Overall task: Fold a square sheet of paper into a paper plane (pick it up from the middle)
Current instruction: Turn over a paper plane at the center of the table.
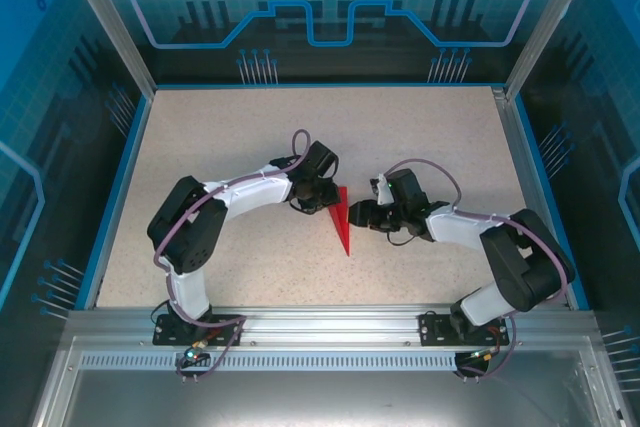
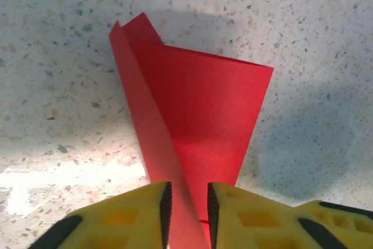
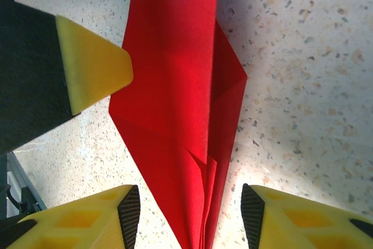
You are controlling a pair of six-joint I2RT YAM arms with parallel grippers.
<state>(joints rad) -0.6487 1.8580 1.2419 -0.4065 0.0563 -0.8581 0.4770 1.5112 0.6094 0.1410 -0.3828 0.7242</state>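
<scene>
Black-padded yellow fingers of the left gripper (image 2: pixel 186 205) stand close together, closing on the raised crease of the bright red folded paper wedge (image 2: pixel 198 115), which runs up between the pads and fans out beyond them. On the other side of the wedge, the right gripper (image 3: pixel 190 217) has its jaws wide apart. The layered narrow end of the wedge sits between its pads, touching neither. Around the wedge lies the speckled beige tabletop (image 2: pixel 303 39). From above, the wedge (image 1: pixel 342 222) lies between both grippers near the middle of the table, with its tip pointing towards the arm bases.

The folding looks well advanced: the dart shape and centre crease are formed, with the flaps loose. Next, the right jaws probably need to close squarely on the stacked layers while a left pinch keeps the crease from slipping or twisting.
</scene>
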